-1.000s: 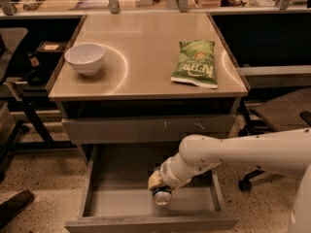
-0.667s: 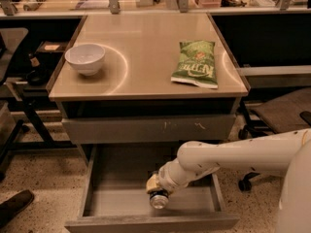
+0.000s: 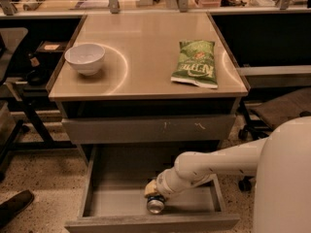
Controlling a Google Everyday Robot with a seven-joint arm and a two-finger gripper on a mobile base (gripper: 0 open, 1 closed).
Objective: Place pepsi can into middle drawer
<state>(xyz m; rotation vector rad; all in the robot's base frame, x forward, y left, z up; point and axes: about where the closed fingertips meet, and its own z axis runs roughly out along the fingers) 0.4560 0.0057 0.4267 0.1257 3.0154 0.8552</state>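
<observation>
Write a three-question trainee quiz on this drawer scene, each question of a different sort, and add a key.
1. True or false: the pepsi can is inside the open middle drawer.
2. What lies on the right side of the table? A) green chip bag B) red mug C) banana
3. Short answer: where is the claw?

Key: 1 true. 2 A. 3 Down in the middle drawer, at the pepsi can.
</observation>
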